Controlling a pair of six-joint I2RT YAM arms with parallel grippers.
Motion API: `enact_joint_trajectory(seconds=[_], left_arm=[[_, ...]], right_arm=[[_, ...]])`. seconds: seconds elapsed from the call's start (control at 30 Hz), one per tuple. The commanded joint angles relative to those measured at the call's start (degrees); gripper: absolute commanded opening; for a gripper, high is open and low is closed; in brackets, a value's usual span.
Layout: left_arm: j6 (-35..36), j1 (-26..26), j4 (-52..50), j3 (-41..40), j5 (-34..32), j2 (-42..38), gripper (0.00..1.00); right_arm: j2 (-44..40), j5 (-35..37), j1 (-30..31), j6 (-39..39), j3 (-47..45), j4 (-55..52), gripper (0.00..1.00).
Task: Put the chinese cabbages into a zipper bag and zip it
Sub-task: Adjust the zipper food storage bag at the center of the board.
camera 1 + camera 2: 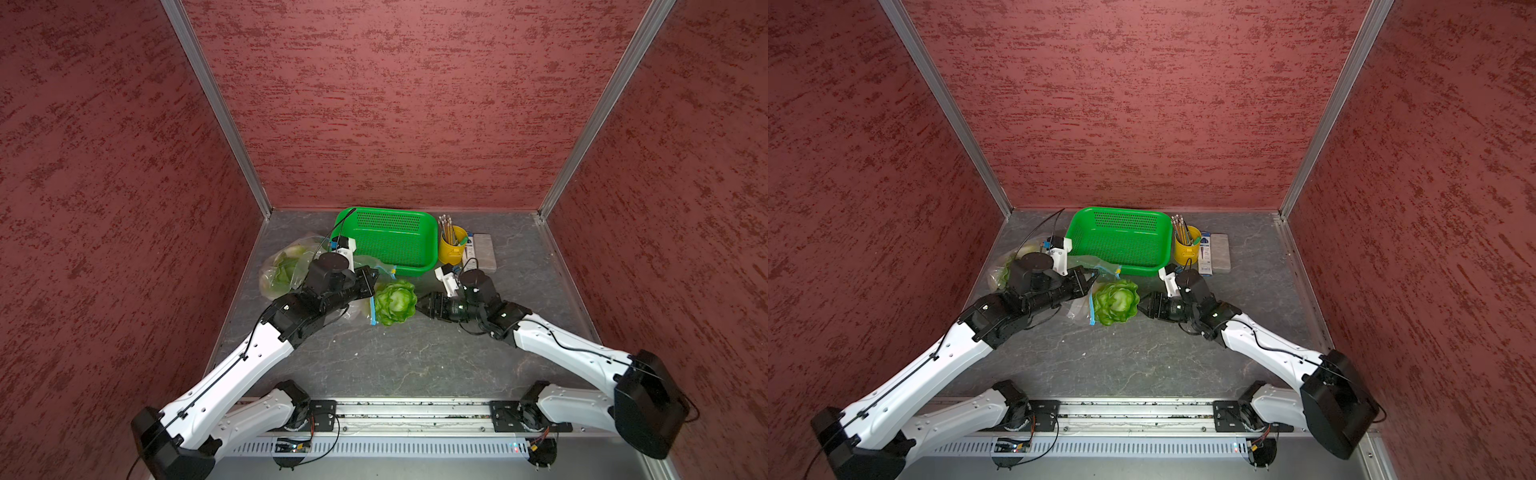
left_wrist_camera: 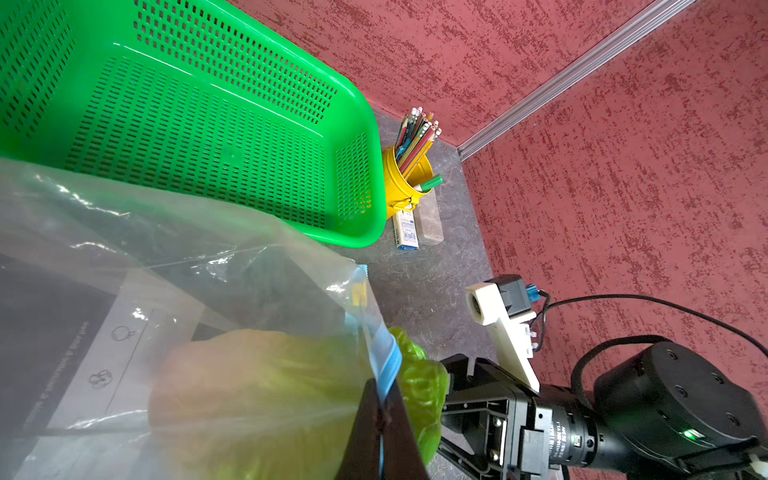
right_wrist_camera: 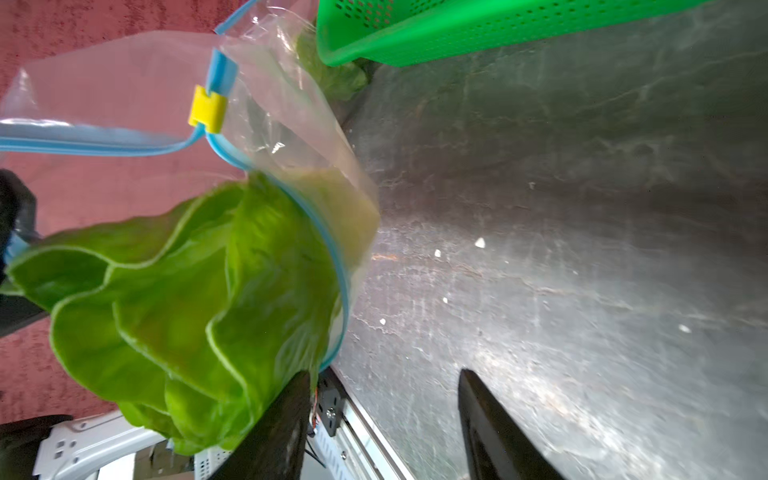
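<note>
Cabbage (image 1: 395,302) plugs zipper bag (image 3: 286,137) beside basket (image 1: 411,272); left fingers (image 2: 374,432) pinch rim, right fingers (image 3: 494,432) open.

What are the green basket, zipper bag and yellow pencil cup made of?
Green basket: looks like moulded plastic, glossy; even slots, shiny rim. Zipper bag: thin clear plastic film; creases, glints, contents show through. Yellow pencil cup: glossy, maybe painted metal; unsure.
</note>
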Motion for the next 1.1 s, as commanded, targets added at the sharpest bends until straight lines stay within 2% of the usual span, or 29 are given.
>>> enact_joint_trajectory(seconds=[0.0, 0.17, 0.23, 0.37, 0.57, 0.67, 0.8, 1.0, 1.07], left_arm=[[-1.32, 0.51, 5.26, -0.55, 1.93, -0.62, 0.00], [-3.49, 1.75, 6.31, -2.22, 2.03, -1.28, 0.00], [-4.53, 1.95, 7.86, -3.04, 2.37, -1.77, 0.00], [-5.63, 2.08, 8.86, -3.53, 3.44, -2.10, 0.00], [-6.19, 2.76, 8.75, -3.78, 3.82, -3.12, 0.00], [-7.25, 2.80, 10.07, -4.55, 4.65, -3.48, 0.00], [-8.47, 3.22, 11.68, -5.25, 6.02, -3.69, 0.00], [-8.75, 3.59, 12.06, -5.06, 7.54, -3.53, 0.00], [-8.98, 3.88, 11.93, -5.46, 7.44, -3.99, 0.00]], right_arm=[[3.10, -2.96, 0.54, 4.11, 0.19, 9.78, 0.58], [4.10, -4.47, 0.67, 6.07, -1.41, 15.38, 0.56], [4.08, -2.99, 0.76, 6.63, -2.47, 15.58, 0.56], [5.85, -3.55, 0.89, 10.12, -4.83, 21.70, 0.51], [8.02, -3.27, 1.01, 12.09, -4.95, 24.84, 0.46], [10.05, -4.91, 1.53, 14.39, -5.49, 30.89, 0.44], [11.32, -4.69, 2.55, 13.79, -3.90, 31.80, 0.42], [13.02, -4.18, 2.82, 14.04, -3.01, 33.20, 0.27], [12.38, -2.52, 2.82, 13.24, -3.00, 32.01, 0.19]])
